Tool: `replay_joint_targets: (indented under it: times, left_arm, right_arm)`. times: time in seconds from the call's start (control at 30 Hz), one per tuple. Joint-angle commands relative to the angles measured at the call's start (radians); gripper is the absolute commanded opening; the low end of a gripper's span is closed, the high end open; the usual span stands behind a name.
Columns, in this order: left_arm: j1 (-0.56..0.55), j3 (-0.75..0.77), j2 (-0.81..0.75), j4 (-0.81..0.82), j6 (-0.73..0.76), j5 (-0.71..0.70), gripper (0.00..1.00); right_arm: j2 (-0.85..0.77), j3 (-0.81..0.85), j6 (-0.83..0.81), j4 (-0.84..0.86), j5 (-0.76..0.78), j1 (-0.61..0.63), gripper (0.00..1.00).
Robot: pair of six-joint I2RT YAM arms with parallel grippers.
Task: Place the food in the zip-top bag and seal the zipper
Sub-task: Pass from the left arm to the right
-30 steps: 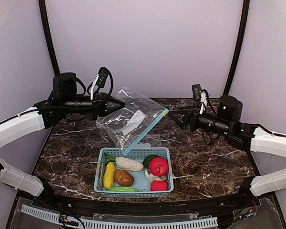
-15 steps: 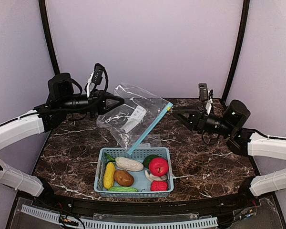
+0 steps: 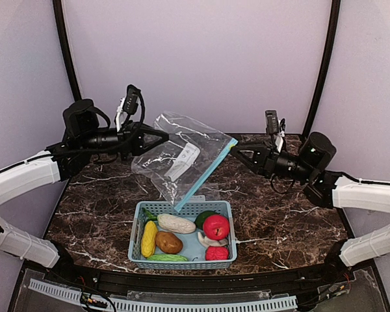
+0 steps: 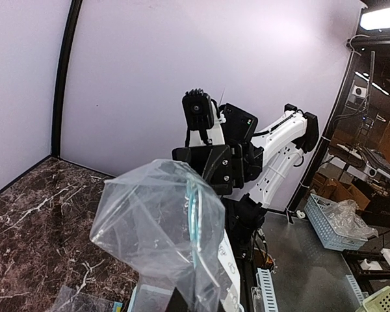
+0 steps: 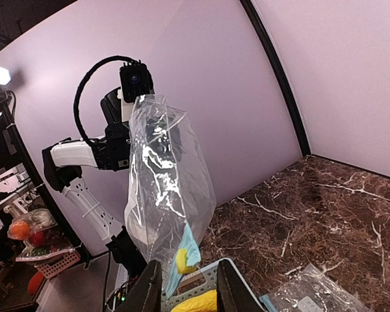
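Zip-top bag midair; left gripper, level from 9 o'clock, pinches middle of closed end edge; right gripper, from 3 o'clock, narrowed around opposite corner, grip unclear.

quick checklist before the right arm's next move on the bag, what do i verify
1. Left gripper shut on the zip-top bag: ok.
2. Right gripper pinching the blue zipper strip: not ok. Its fingers stand apart, with the strip's end between them.
3. Bag mouth open: cannot tell. The strip reads as one straight line.
4. Items ready to load: ok. The corn, apple and the rest lie in the light blue basket.
5. Bag clear of the basket: cannot tell. The strip's lower end hangs at the basket's far rim.
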Motion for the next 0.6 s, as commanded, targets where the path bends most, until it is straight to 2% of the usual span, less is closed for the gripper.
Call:
replay_joint_targets:
  times: [0.0, 0.33, 0.43, 0.5, 0.53, 0.57]
  left_arm:
    - [-0.002, -0.013, -0.024, 0.03, -0.01, 0.025, 0.01]
    - [-0.002, -0.012, -0.019, 0.024, -0.003, 0.02, 0.01]
    - [-0.002, -0.006, -0.015, -0.001, 0.012, 0.006, 0.01]
    - [-0.002, 0.005, -0.015, -0.043, 0.044, -0.016, 0.11]
    - [-0.002, 0.012, -0.017, -0.097, 0.06, -0.04, 0.28]
    - [-0.002, 0.034, -0.019, -0.132, 0.106, -0.058, 0.38]
  right_arm:
    - [0.015, 0.045, -0.004, 0.06, -0.018, -0.001, 0.25]
    - [0.034, 0.065, -0.012, 0.063, -0.034, -0.002, 0.01]
    - [0.028, 0.065, -0.022, 0.039, -0.026, -0.001, 0.0]
    - [0.023, 0.069, -0.034, 0.018, -0.017, -0.001, 0.0]
    - [0.016, 0.074, -0.045, -0.005, -0.013, -0.001, 0.0]
    - [0.007, 0.081, -0.063, -0.055, -0.002, -0.002, 0.0]
